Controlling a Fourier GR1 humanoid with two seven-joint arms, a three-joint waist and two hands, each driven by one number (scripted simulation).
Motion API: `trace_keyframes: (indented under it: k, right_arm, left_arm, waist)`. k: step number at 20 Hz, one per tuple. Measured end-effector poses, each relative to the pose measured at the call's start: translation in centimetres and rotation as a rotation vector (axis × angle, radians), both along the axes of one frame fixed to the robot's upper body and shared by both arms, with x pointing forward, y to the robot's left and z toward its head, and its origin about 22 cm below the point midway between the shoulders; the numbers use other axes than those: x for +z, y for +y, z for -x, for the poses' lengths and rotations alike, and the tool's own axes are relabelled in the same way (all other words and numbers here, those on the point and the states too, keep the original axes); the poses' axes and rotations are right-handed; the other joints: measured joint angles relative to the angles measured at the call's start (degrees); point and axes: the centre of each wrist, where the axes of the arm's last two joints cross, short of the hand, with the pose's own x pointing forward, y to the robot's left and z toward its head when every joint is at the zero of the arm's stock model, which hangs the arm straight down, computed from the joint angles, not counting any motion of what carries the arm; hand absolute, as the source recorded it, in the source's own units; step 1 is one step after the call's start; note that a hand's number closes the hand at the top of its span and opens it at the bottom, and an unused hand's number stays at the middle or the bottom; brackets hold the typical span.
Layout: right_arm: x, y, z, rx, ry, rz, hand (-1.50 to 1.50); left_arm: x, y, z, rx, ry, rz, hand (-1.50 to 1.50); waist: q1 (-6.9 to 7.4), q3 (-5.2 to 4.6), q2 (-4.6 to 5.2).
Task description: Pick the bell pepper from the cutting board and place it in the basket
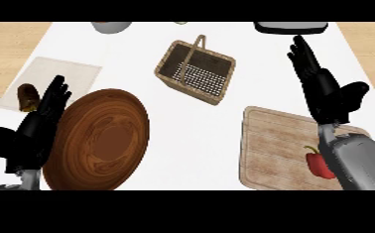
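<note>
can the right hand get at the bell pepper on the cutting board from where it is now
Probably yes. The right hand is open and sits beyond the cutting board, while the bell pepper lies under its own forearm, partly hidden. Nothing else stands between them, but the hand would have to draw back first.

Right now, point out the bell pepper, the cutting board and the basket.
bell pepper point(319, 163): head view, on its red body.
cutting board point(275, 147): head view, on bare wood left of the pepper.
basket point(170, 77): head view, on its woven left wall.
</note>
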Motion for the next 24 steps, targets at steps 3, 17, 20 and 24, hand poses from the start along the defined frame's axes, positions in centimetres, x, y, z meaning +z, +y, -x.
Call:
trace_keyframes:
  k: [3, 17, 20, 24]
  right_arm:
    - [0.4, -2.7, 1.0, -0.046, -0.044, 0.069, 1.5]
    - [-2.5, -8.4, 6.9, -0.475, -0.395, 0.464, -1.5]
    - [-1.4, -8.9, 8.4, -0.587, -0.366, 0.555, -1.5]
    - [-0.6, -10.5, 11.1, -0.564, -0.167, 0.731, -1.5]
  left_arm:
    - [0.4, 0.5, -0.2, 0.033, -0.021, -0.012, 0.0]
    - [-0.4, 1.1, -2.7, 0.084, 0.0, 0.026, 0.0]
    - [-0.2, 0.9, -2.8, 0.083, 0.004, 0.03, 0.0]
    - [0.1, 1.2, -2.8, 0.091, 0.003, 0.022, 0.0]
  waist:
    - [-1.56, -0.76, 0.97]
    - [-3.96, -1.58, 1.95]
    - [-4.05, -1.71, 1.76]
    - [-4.64, -1.95, 1.69]
